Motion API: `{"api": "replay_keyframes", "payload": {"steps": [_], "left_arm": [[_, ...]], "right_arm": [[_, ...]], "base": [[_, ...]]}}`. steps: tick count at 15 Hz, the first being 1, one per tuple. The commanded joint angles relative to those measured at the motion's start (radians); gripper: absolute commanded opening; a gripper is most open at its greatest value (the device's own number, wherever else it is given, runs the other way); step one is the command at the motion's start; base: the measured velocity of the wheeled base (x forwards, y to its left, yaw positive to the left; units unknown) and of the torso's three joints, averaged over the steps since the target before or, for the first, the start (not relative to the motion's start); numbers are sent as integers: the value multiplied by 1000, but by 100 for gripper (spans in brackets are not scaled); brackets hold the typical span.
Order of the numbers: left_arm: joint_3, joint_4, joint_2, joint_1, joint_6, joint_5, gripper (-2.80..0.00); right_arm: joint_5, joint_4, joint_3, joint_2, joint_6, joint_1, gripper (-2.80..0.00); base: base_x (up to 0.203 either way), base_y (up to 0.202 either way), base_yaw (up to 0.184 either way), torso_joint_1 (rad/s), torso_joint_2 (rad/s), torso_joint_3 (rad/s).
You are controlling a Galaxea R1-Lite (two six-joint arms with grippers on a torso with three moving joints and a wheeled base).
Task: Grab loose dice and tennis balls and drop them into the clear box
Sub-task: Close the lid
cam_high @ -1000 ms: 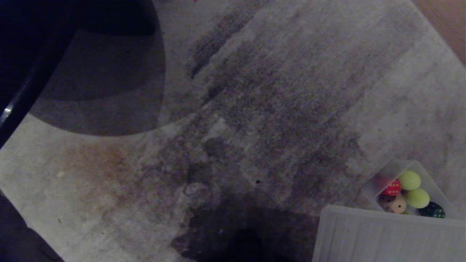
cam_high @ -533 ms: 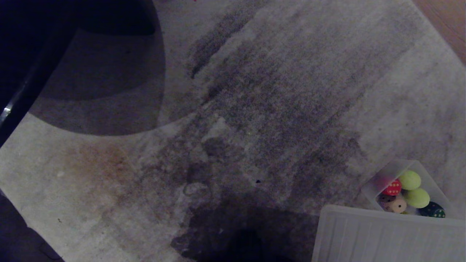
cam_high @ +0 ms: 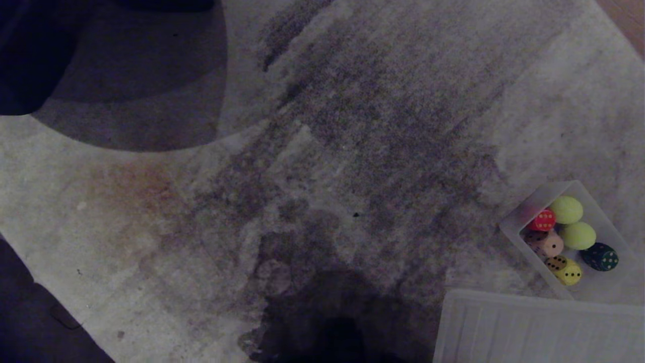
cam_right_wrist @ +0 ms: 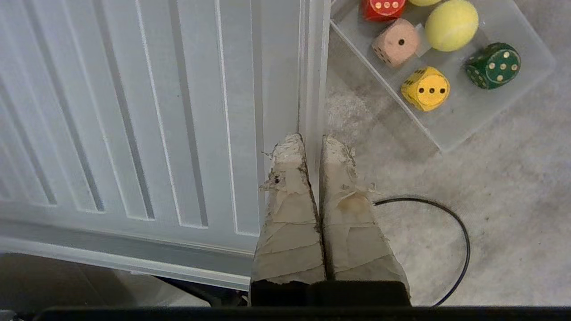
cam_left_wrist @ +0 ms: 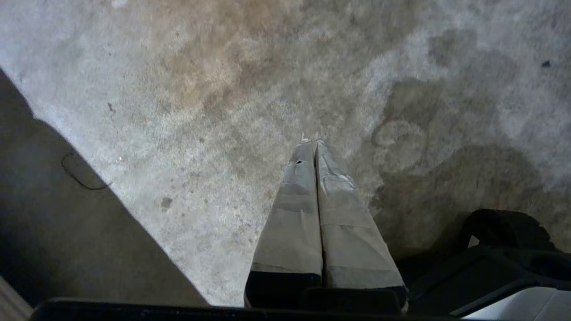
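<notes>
I see a wide rug point(cam_high: 322, 151), then the ribbed panel point(cam_right_wrist: 134, 111), then the clear box point(cam_high: 599, 290) at my right, long axis running diagonally. Four dice point(cam_right_wrist: 425, 88) and two tennis balls point(cam_high: 566, 209) sit inside. The right gripper point(cam_right_wrist: 312, 142), clenched empty, hangs nearer; the left gripper point(cam_left_wrist: 311, 141), pressed together, hangs over bare rug.

Dice point(cam_high: 546, 244) and balls point(cam_high: 566, 209) inside box point(cam_high: 519, 218)

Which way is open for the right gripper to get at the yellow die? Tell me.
Probably yes: the right gripper, shut and empty, hangs beside the clear box; the yellow die lies uncovered at its near wall.
</notes>
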Motion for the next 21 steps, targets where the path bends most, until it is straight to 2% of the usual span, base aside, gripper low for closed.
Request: {"api": "replay_keyframes", "payload": {"steps": [1,8,17,21], "left_arm": [[2,-1,1,0,3,-1,-280],[2,-1,1,0,4,-2,-280],[2,-1,1,0,1,-1,-280],[2,-1,1,0,-1,-1,-280]], "right_arm": [[1,1,0,3,-3,0,-280],[1,1,0,3,-3,0,-280],[1,1,0,3,-4,0,-280],[1,1,0,3,-4,0,-280]], "base": [[0,0,0,0,0,0],[0,0,0,0,0,0],[-2,8,-141,3,1,3],[0,1,-18,2,1,0]]}}
